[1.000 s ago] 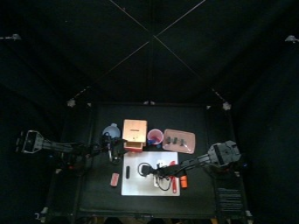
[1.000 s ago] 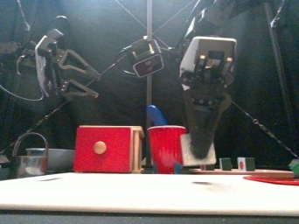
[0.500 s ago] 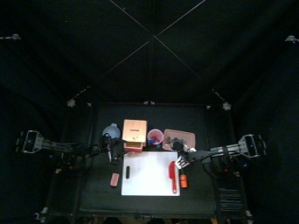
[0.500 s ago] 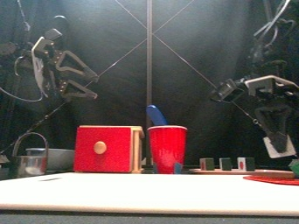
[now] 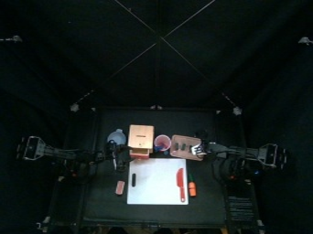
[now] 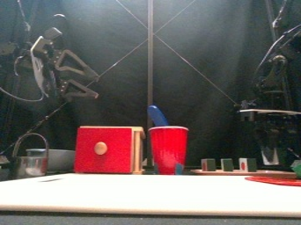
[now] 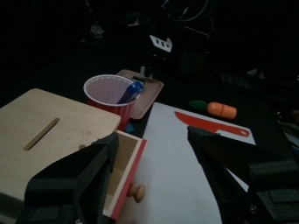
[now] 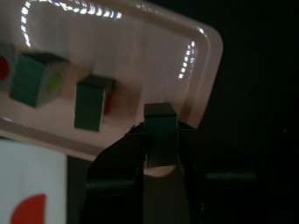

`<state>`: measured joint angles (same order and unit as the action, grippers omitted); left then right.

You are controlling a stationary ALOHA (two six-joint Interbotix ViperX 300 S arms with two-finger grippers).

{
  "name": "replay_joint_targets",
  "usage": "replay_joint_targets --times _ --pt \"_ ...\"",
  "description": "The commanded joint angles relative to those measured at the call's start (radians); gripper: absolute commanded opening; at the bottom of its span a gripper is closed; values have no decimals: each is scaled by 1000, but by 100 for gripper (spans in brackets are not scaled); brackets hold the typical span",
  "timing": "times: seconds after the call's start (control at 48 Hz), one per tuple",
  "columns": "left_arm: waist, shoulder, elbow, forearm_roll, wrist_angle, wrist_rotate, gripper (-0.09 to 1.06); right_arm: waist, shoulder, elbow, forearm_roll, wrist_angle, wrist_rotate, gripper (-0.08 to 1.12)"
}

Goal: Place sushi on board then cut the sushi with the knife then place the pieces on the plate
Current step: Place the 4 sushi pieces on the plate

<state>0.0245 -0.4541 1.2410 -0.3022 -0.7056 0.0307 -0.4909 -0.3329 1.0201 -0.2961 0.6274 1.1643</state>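
While the right gripper point(image 8: 162, 147) reaches over the pink tray point(image 8: 117, 52), its jaws are closed tight on one dark green sushi piece point(image 8: 160, 121). The piece is held upright at the tray's rim, close to a rounded corner; whether it touches the tray cannot be told. Three other pieces point(image 6: 227, 164) stand on the tray in a row, each apart from its neighbour, and one shows red on its cut face.

The tray lies on the bench point(image 5: 95, 203) just behind the right back corner of the white board point(image 5: 156, 183). On the board, near its right edge, the red knife point(image 5: 181, 179) lies lengthwise front to back, with nothing holding it. An orange toy food point(image 5: 193, 190) lies just off the board's right edge.

Left of the tray stands the red cup point(image 6: 168, 148) with the blue knife point(image 6: 157, 115) sticking up out of it. Left of the cup sits the wooden box point(image 5: 141, 137), its red drawer front point(image 6: 109, 149) facing the front. Further left are the blue-grey bowl point(image 5: 116, 137) and, seen from the front, the metal cutter point(image 6: 33, 160) with its wire handle.

The left gripper point(image 7: 152, 147) hangs above the bench's left side, near the box and the board's left back corner. Its jaws are spread wide and hold nothing.
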Motion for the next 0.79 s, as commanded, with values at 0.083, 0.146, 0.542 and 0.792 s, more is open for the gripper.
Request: replay_joint_targets --times 0.083,0.146,0.542,0.792 --pt "0 -2 -12 3 -8 2 96 -5 20 2 12 -57 0 59" --pt "2 -3 -17 3 -8 0 96 -5 29 2 14 -64 0 66" --pt "-3 -3 -34 0 -8 -3 96 2 -60 -9 -3 -28 -2 78" --pt "-6 -9 -51 3 -8 -2 96 178 -218 -26 -12 -14 -25 77"
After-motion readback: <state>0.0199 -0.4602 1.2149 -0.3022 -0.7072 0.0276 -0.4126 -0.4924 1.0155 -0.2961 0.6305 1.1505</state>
